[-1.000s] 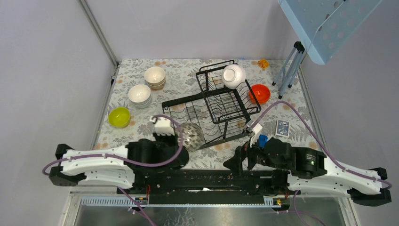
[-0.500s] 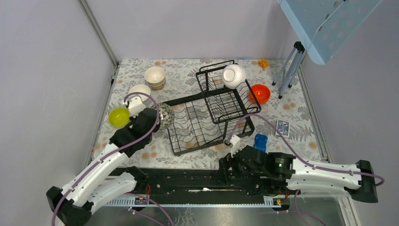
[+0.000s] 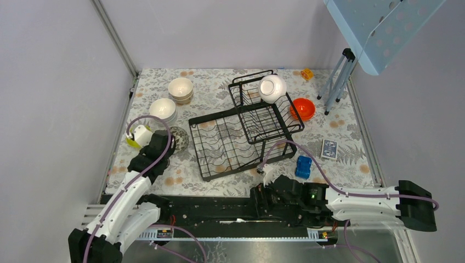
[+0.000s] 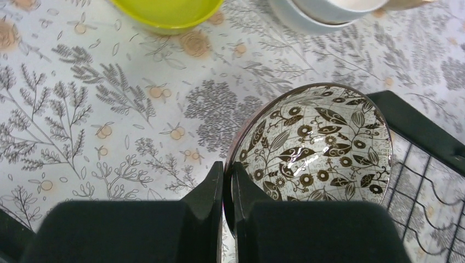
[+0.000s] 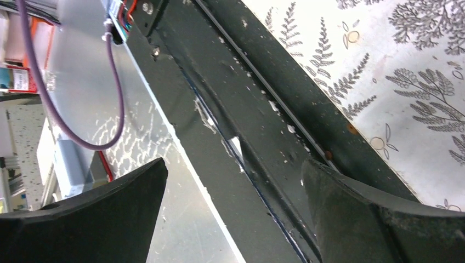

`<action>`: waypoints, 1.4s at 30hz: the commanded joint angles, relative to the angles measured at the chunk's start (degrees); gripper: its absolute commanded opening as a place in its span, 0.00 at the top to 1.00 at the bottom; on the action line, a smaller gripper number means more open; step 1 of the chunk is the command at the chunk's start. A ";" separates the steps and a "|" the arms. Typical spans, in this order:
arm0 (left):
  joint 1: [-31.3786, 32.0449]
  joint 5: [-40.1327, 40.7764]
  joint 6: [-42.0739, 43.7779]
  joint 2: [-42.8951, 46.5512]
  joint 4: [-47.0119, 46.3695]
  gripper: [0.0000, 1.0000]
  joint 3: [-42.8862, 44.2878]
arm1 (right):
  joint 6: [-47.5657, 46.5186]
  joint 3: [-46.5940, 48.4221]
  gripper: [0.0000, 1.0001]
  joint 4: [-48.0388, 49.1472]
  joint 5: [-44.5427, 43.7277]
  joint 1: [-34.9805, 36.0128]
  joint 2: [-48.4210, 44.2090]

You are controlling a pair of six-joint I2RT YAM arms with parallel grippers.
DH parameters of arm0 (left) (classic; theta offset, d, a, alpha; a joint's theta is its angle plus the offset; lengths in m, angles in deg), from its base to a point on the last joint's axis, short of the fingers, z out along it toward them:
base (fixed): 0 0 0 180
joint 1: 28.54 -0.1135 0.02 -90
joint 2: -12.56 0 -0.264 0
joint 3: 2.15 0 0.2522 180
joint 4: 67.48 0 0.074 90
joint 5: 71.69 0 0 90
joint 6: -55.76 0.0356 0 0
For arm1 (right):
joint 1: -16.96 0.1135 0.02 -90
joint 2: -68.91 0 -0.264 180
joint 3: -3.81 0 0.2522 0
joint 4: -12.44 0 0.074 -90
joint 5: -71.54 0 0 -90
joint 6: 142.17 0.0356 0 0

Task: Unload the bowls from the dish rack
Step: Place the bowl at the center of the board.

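Left gripper (image 3: 170, 141), from above, is clamped on the patterned bowl (image 3: 180, 137), just off the rack's (image 3: 230, 142) left edge and beside the yellow bowl (image 3: 130, 141). You have white bowls (image 3: 163, 109) and cream bowls (image 3: 180, 87) stacked farther back on the table (image 3: 219, 76). One white bowl (image 3: 272, 87) sits in the rack's upper basket, and an orange bowl (image 3: 302, 108) rests on the table to its right. Your right arm (image 3: 351, 200) lies low along the near edge, close to a blue block (image 3: 303, 166).

Left wrist: the fingers (image 4: 211, 186) are almost together, pinching the bowl's rim – whether the tilted bowl touches the cloth, I cannot tell.

Right wrist: your right gripper (image 5: 233, 181) stands wide apart with nothing between the fingers – it hangs over the black base rail (image 5: 263, 126).
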 commanded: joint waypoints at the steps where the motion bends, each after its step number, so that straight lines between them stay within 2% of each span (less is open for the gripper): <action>1: -2.59 1.25 -6.97 -1.39 -5.17 1.00 -1.63 | 2.85 -0.19 0.00 6.34 0.57 0.85 -0.94; 9: -9.57 -5.80 -13.59 -6.00 -9.67 1.00 -6.97 | 4.35 -0.34 0.00 3.53 -0.65 1.43 -4.62; 15: -10.02 -4.69 -18.95 -6.79 -11.59 1.00 -9.21 | 4.55 -0.20 0.00 2.10 -1.35 1.89 -6.32; 30: -11.69 -4.35 -19.90 -11.68 -14.05 1.00 -8.58 | 4.28 0.60 0.00 0.80 -2.10 2.45 -5.34; 31: -11.74 -4.43 -19.86 -11.54 -14.00 0.98 -8.65 | 4.26 0.67 0.00 0.66 -2.21 2.46 -5.49; 34: -11.69 -4.74 -19.79 -11.16 -13.93 0.82 -8.66 | 4.35 0.48 0.00 0.59 -2.30 2.46 -5.64; 42: -11.69 -5.69 -17.75 -8.52 -12.71 0.50 -8.75 | 4.87 -0.31 0.00 0.51 -2.87 2.54 -5.56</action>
